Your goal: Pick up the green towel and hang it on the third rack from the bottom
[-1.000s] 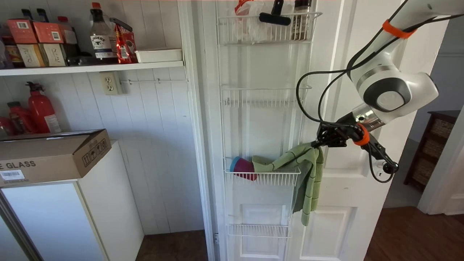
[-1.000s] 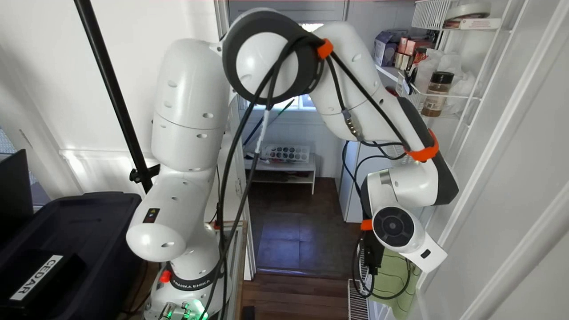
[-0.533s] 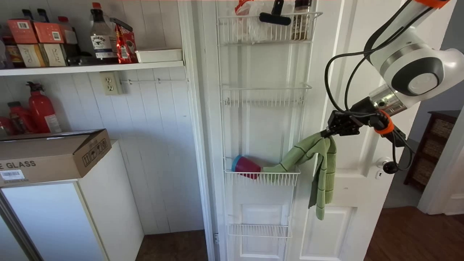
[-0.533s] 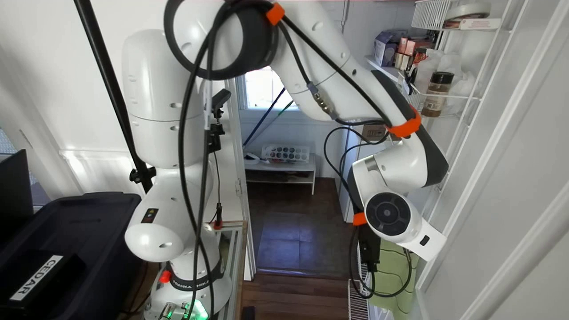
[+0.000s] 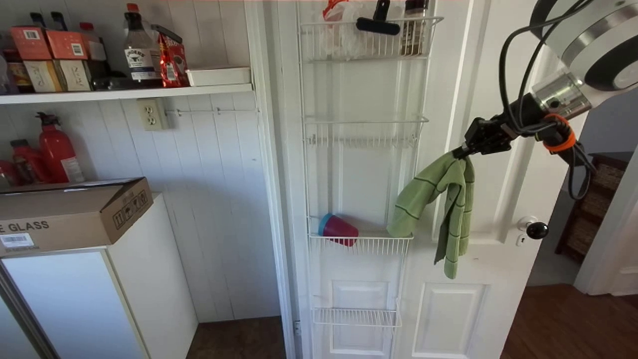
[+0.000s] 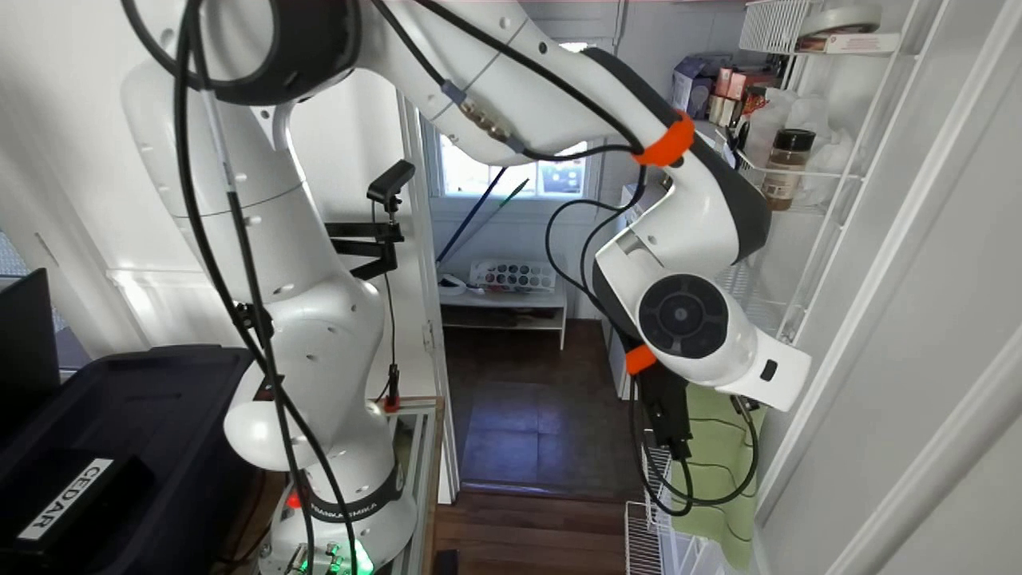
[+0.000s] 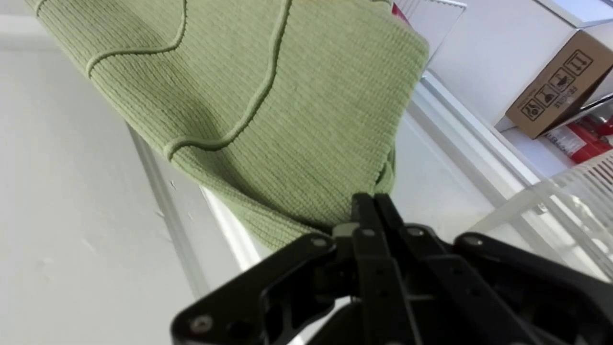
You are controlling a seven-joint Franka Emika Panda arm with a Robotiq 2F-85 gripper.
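The green towel (image 5: 456, 182) hangs folded from my gripper (image 5: 457, 152), with one end by the right end of the second rack from the bottom (image 5: 361, 245) and the other end hanging free before the door. The gripper is shut on the towel; in the wrist view the fingertips (image 7: 373, 197) are pressed together at the edge of the towel (image 7: 311, 96). The towel also shows below the wrist in an exterior view (image 6: 715, 455), where the fingertips are hidden. The third rack from the bottom (image 5: 366, 133) is white wire and holds nothing visible; the gripper is right of and slightly below it.
A pink-red and blue cup (image 5: 340, 230) lies on its side in the second rack. The top rack (image 5: 369, 42) in that view holds a bag, a black-handled tool and a jar. The door (image 5: 498, 209) has a black knob (image 5: 537, 230). Cables loop round the wrist.
My gripper has moved up and to the right with the towel in an exterior view. The towel has been drawn off most of the second rack, away from the cup.
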